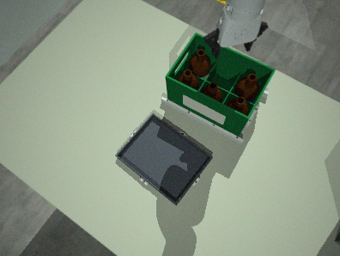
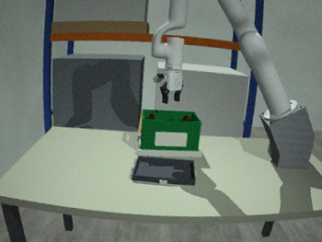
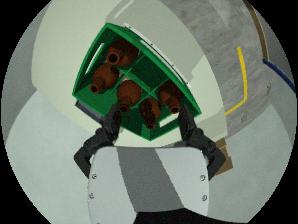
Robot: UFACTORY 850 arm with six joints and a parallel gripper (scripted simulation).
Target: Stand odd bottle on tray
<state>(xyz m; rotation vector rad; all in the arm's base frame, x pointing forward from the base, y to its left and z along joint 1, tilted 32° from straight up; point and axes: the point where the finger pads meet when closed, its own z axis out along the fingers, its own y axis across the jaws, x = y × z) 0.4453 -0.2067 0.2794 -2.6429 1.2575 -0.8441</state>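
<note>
The green crate (image 1: 233,124) (image 2: 147,136) stands behind the tray and holds five brown bottles upright. In its back row are a left bottle (image 1: 200,65) (image 3: 122,54) and a right bottle (image 1: 248,87) (image 3: 169,95), with an empty compartment between them. Its front row holds a left bottle (image 1: 189,80) (image 3: 104,77), a middle bottle (image 1: 212,92) (image 3: 129,94) and a right bottle (image 1: 239,106) (image 3: 150,110). I cannot tell which neck differs. The dark tray (image 1: 142,142) (image 2: 142,167) is empty. My gripper (image 1: 232,51) (image 2: 171,101) (image 3: 149,111) is open and empty above the crate.
White rails (image 1: 202,118) (image 2: 171,154) run along the crate's base. Small white brackets (image 1: 143,180) (image 2: 163,181) sit at the tray's edges. The crate's walls and dividers rise around the bottles. A shelf rack (image 2: 47,42) and large boxes (image 2: 105,93) stand behind the table.
</note>
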